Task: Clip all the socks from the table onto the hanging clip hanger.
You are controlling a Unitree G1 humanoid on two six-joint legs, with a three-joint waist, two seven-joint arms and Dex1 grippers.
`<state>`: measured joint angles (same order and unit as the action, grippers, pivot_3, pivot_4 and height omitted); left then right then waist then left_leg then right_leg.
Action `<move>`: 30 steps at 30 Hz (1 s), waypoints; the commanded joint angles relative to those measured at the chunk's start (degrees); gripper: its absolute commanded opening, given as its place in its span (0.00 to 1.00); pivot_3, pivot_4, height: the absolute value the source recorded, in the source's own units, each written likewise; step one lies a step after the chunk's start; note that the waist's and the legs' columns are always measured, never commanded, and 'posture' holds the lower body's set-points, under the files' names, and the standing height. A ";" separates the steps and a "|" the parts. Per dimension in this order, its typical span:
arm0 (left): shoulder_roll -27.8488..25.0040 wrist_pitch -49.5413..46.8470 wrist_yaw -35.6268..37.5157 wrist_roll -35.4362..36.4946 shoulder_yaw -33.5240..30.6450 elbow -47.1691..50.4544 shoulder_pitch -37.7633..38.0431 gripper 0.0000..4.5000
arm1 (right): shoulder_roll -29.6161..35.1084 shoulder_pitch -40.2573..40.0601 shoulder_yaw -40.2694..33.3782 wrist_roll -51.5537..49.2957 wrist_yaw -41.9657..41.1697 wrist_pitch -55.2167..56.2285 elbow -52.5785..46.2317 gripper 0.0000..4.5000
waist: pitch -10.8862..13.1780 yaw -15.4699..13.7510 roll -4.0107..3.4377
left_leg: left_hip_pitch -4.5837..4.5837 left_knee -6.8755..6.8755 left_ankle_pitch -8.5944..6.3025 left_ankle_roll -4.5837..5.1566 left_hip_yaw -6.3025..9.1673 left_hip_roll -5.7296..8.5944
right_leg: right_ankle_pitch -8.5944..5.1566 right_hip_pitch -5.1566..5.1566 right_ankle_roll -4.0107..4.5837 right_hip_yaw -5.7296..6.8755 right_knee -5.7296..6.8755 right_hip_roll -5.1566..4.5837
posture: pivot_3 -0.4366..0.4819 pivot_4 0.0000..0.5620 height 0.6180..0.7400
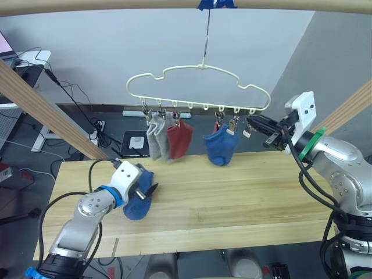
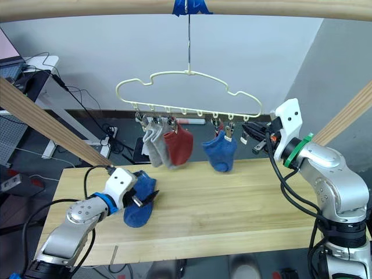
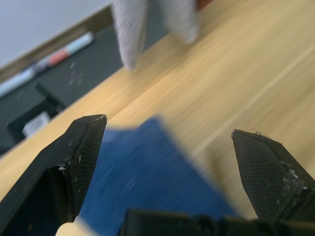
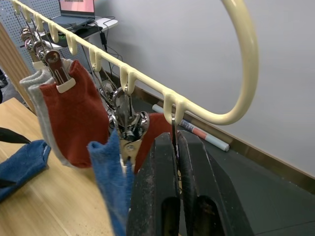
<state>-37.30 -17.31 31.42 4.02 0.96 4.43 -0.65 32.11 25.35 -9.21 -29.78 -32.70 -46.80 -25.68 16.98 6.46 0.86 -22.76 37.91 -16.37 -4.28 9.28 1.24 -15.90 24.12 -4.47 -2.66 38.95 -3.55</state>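
Left gripper (image 1: 152, 189), lower left of the head view, fingers spread wide and lying over a blue sock (image 1: 138, 200) that rests flat on the pale wooden surface (image 1: 244, 192); in the left wrist view the two black fingers (image 3: 78, 147) stand well apart with the blue fabric between them. Right gripper (image 1: 251, 122), centre right, raised level with the clip row; its fingers are pressed together on a metal clip (image 4: 174, 129) at the right end of the clip hanger (image 1: 197, 87), as the right wrist view shows. The cream hanger hangs by its long hook from a wooden pole (image 1: 116, 4) along the top of the frame. Clipped beneath it, from left to right: two light grey socks (image 1: 156, 138), a rust-red sock (image 1: 180, 139), another rust-red sock partly hidden behind the next one, and a second blue sock (image 1: 221, 148), all above the far edge of the surface.
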 commanded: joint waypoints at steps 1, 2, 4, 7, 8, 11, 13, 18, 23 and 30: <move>0.83 -1.95 -0.26 2.33 -4.22 -4.39 -1.57 1.00 | 0.77 -0.20 -0.27 -0.75 -0.23 0.27 0.13 0.00 | 0.00 -0.03 0.00 | 0.00 0.00 0.00 0.00 0.00 -0.01 | 0.00 0.00 0.00 0.01 0.00 0.00 | 0.29 0.54 1.00; 1.30 -2.92 0.40 3.44 -4.81 -5.70 -2.41 1.00 | 0.84 -0.27 -0.22 -0.83 -0.20 0.37 0.25 0.00 | 0.00 -0.08 0.00 | -0.01 0.00 0.00 0.00 0.01 0.01 | 0.00 0.00 0.00 0.02 0.00 -0.01 | 0.29 0.54 1.00; 1.86 -3.50 1.42 4.31 -5.25 -8.69 -4.29 1.00 | 0.99 -0.38 -0.18 -0.91 -0.14 0.59 0.52 0.00 | 0.00 -0.16 0.01 | -0.02 0.03 0.00 0.00 0.02 0.02 | 0.00 -0.01 0.00 0.04 0.00 -0.03 | 0.29 0.53 1.00; 2.10 -2.05 2.76 4.01 -4.92 -15.64 -8.05 1.00 | 1.24 -0.45 -0.27 -0.85 -0.03 0.83 0.94 0.00 | -0.01 -0.19 0.01 | -0.01 0.03 0.01 -0.01 0.01 0.04 | 0.00 -0.01 0.00 0.04 0.00 -0.05 | 0.29 0.52 1.00; 2.43 -1.83 3.13 4.22 -5.01 -18.29 -9.55 1.00 | 1.29 -0.46 -0.33 -0.87 0.03 0.86 1.10 0.00 | -0.01 -0.20 0.02 | -0.01 0.03 0.01 -0.01 0.01 0.04 | 0.00 0.00 0.00 0.04 0.01 -0.05 | 0.29 0.51 1.00; 3.32 -1.53 4.53 4.99 -5.19 -23.64 -12.68 1.00 | 1.36 -0.48 -0.32 -0.97 0.13 1.02 1.39 0.00 | -0.02 -0.11 0.03 | -0.02 0.03 0.01 -0.01 0.02 0.04 | 0.00 0.00 0.00 0.08 0.02 -0.05 | 0.28 0.51 1.00; 3.83 -1.79 5.65 5.60 -5.21 -25.79 -14.06 1.00 | 1.39 -0.62 -0.30 -1.06 0.25 1.04 1.30 0.00 | -0.02 -0.12 0.03 | -0.02 0.03 0.01 -0.02 0.02 0.05 | 0.00 0.00 0.00 0.07 0.00 -0.07 | 0.28 0.51 1.00; 4.23 -1.25 9.63 5.18 -3.06 -28.77 -16.09 1.00 | 1.25 -0.67 -0.04 -0.89 0.54 1.19 1.58 0.00 | -0.04 -0.12 0.02 | 0.00 0.04 0.01 -0.02 0.03 0.05 | 0.00 -0.01 0.00 0.07 0.02 -0.08 | 0.28 0.51 1.00; 4.41 1.00 11.94 3.46 -0.83 -28.91 -16.60 0.80 | 1.10 -0.62 0.33 -0.63 0.68 1.58 1.98 0.00 | -0.05 -0.14 0.02 | 0.01 0.05 0.02 -0.03 0.03 0.05 | 0.01 -0.02 0.00 0.07 0.03 -0.08 | 0.28 0.51 1.00; 4.27 -0.20 13.43 3.66 -0.19 -23.88 -13.89 0.42 | 0.95 -0.66 0.68 -0.14 1.04 2.53 2.64 0.00 | -0.05 -0.09 0.02 | 0.01 0.05 0.01 -0.02 0.03 0.05 | 0.01 -0.02 0.00 0.07 0.03 -0.09 | 0.28 0.51 1.00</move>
<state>-32.83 -17.04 43.81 7.83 -0.30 -20.89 -16.01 32.76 25.33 -8.66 -30.32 -32.11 -44.26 -23.23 16.93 6.37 0.89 -22.75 37.96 -16.35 -4.30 9.31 1.29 -15.90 24.11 -4.47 -2.59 38.98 -3.64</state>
